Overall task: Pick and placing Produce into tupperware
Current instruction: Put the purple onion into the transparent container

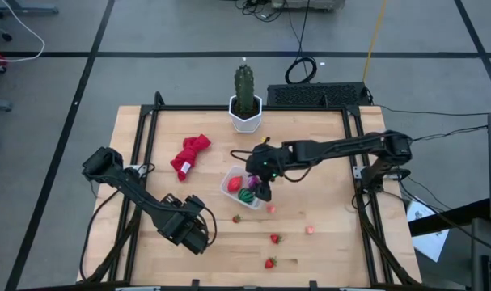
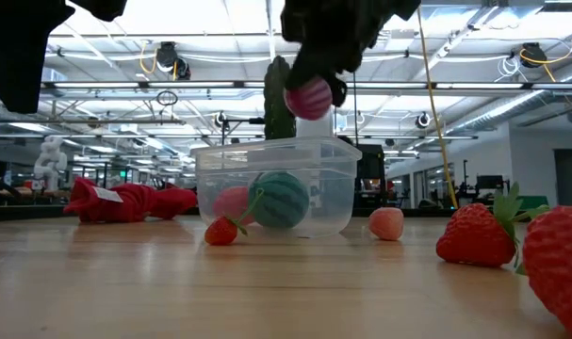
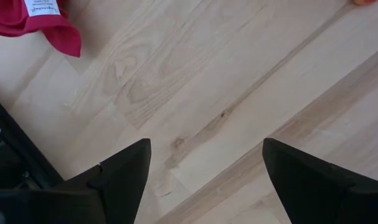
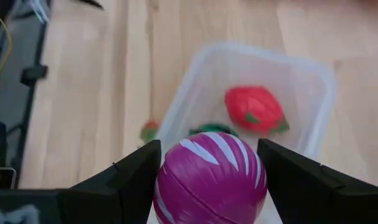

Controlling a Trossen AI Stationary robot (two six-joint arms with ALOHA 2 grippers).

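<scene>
Butcher-block tabletop (image 1: 326, 259) fills the scene, and the clear tupperware tub (image 1: 235, 185) near its middle is the landmark. The right gripper (image 1: 264, 191) hangs above the tub's right side, fingers clamped on the purple striped ball (image 4: 210, 180), so the coming move looks like a straight drop. Inside the tub lie a green striped ball (image 2: 279, 199) and a red oval fruit (image 4: 253, 107). The left gripper (image 3: 204, 165) waits well left of the tub, nearer the front edge, fingers spread and empty (only bare wood between them). Strawberries (image 1: 275, 238) and pink bits (image 1: 310, 229) remain outside. From above, the arm hides part of the purple ball and part of the tub.
</scene>
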